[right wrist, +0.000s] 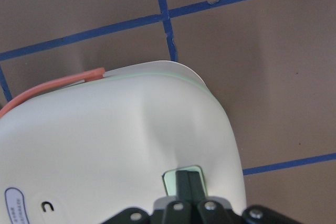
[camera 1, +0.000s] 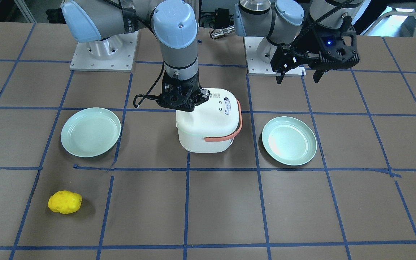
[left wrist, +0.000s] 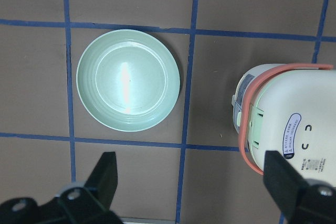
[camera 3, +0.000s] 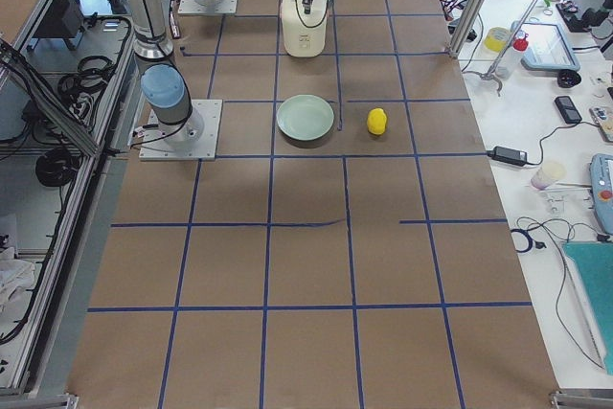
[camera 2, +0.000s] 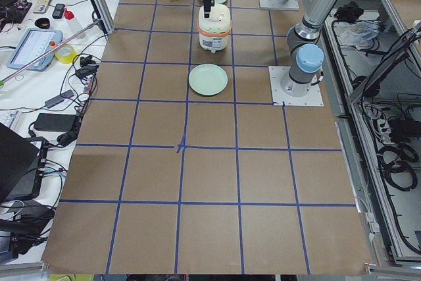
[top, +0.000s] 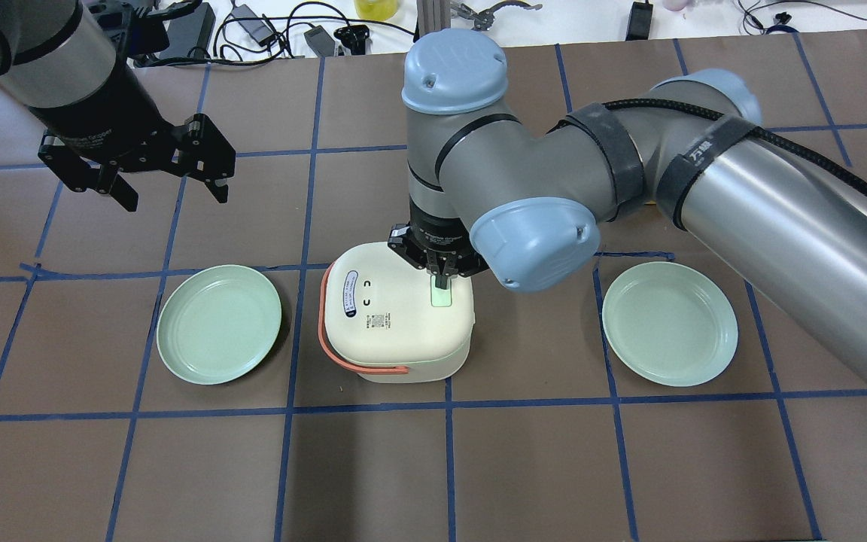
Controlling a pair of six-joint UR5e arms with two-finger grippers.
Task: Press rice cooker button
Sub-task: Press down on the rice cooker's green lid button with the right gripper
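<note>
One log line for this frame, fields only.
phase: pressing | right gripper: shut, tips down at button on rice cooker lid | left gripper: open, hovers clear of cooker

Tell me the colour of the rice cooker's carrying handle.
Salmon orange. The handle shows best in the overhead exterior view, curving round the white body.

Cream rice cooker (top: pixel 396 324) with coral handle (top: pixel 320 324), pale green plates (top: pixel 219 324), yellow lump (camera 1: pixel 64 202), brown table (top: pixel 433 467) gridded blue

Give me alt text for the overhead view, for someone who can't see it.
The right gripper, shut, rests on the pale green button atop the white rice cooker. A left plate and right plate flank it; the left gripper hangs open.
</note>
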